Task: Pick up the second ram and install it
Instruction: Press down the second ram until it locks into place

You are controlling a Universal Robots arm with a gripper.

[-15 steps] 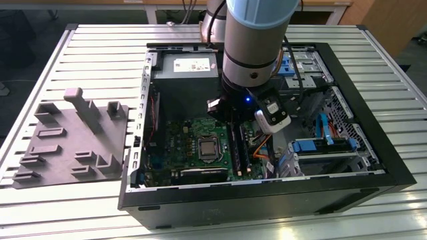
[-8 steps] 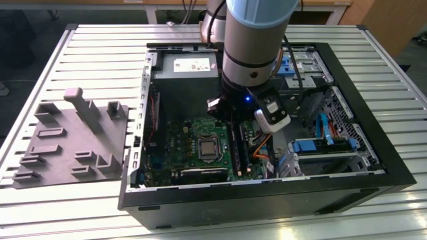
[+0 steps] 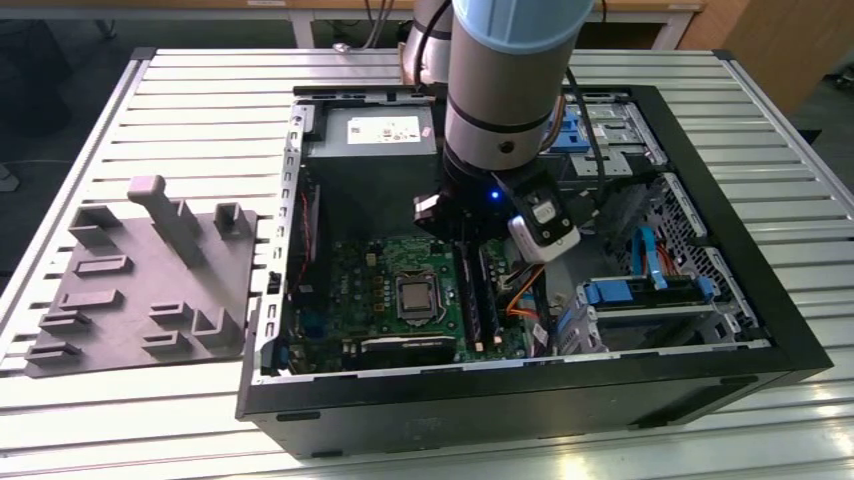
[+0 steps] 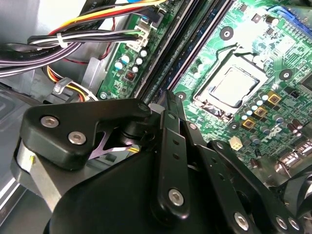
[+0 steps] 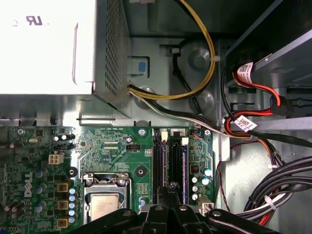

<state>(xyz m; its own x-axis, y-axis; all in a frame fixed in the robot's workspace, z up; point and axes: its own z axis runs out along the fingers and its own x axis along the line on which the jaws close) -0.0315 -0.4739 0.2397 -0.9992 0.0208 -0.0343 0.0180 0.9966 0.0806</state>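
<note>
The open computer case (image 3: 534, 385) lies on its side on the slatted tabletop (image 3: 200, 90), and the arm (image 3: 514, 70) reaches down into it from above. To the exterior view's left of the case a grey foam tray (image 3: 140, 285) rests on the tabletop. Inside the case are the grey power-supply box (image 5: 46, 46) and, beside it, the green motherboard (image 5: 109, 151) with its processor socket (image 5: 105, 202).

The gripper (image 5: 170, 195) stands directly over the row of long memory slots (image 5: 170, 161), between the socket and the bundle of cables (image 5: 278, 190). The second ram (image 5: 184, 163) is down at the slots: in the first wrist view a thin blue-green board stands on its edge there, its long axis along the slots and pointing from the power-supply box toward the fingers. Whether it is fully seated, I cannot tell.

In the second wrist view the fingers (image 4: 171, 112) come together to a narrow tip just above the slot row. I judge them clenched, with nothing visible between them, possibly pressing down on the stick's top edge; the contact itself is hidden.
</note>
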